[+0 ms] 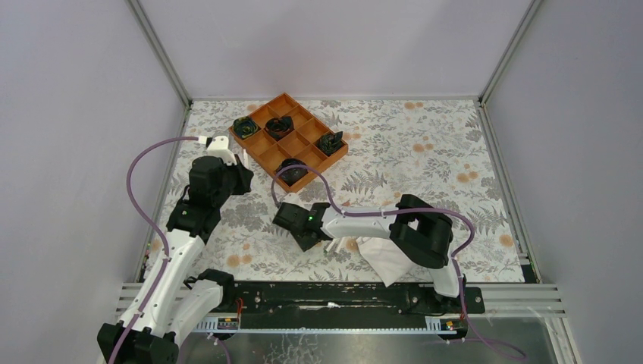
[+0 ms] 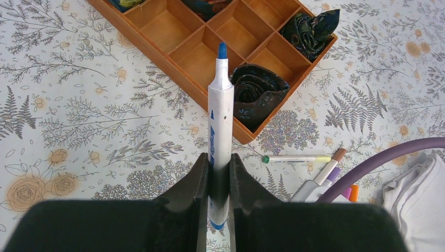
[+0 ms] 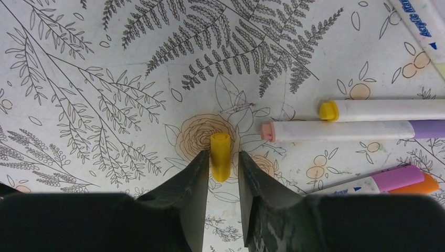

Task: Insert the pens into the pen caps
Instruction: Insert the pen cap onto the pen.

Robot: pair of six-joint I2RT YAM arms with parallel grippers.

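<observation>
Left gripper [image 2: 220,160] clamped on blue-tipped pen [image 2: 221,105], tip toward 12 o'clock; right gripper [image 3: 223,157] jaws apart, flanking yellow cap [image 3: 220,152]; other pens [image 3: 367,130] at 3 o'clock.

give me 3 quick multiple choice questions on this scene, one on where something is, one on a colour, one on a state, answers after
1. Where is the yellow cap?
A) between the fingers of the right tool
B) pushed onto a pen tip
C) stacked on another cap

2. What colour is the tip of the pen in the left tool?
A) green
B) orange
C) blue

3. What state is the left tool in?
A) open and empty
B) shut on the pen
C) out of view

Answers:
1 A: the right wrist view shows the cap lying between the two fingers.
2 C: the nib above the white barrel is blue.
3 B: both fingers press against the barrel.
</observation>
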